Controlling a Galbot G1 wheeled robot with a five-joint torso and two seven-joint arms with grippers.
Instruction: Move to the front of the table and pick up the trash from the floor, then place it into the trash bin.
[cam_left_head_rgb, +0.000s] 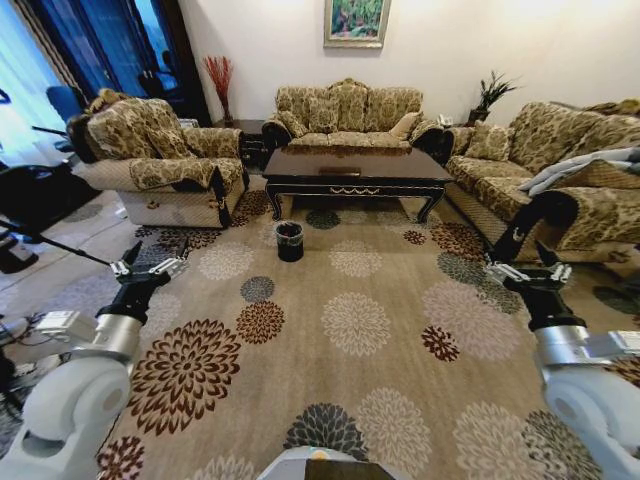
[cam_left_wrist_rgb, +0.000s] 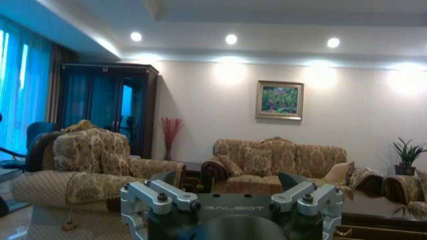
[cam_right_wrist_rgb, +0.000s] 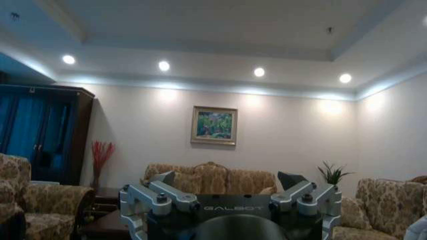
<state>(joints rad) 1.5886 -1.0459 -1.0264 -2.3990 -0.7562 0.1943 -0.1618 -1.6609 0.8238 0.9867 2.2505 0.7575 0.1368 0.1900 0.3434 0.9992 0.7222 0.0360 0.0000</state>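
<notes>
Ahead, the table (cam_left_head_rgb: 357, 166) stands before the central sofa (cam_left_head_rgb: 348, 112), with the trash bin (cam_left_head_rgb: 289, 241) on the floor (cam_left_head_rgb: 360, 330) near its front left leg. Left gripper (cam_left_head_rgb: 146, 268) and right gripper (cam_left_head_rgb: 528, 272) hover above the carpet at either side, jaws spread apart, holding nothing. No trash can be made out.

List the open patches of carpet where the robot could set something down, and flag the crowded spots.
Widest free patch: the floor between the left gripper and right gripper, up to the table. The tabletop also looks bare. Crowded: around the trash bin at the table's front-left leg, and the gaps beside the armchair and right sofa.
</notes>
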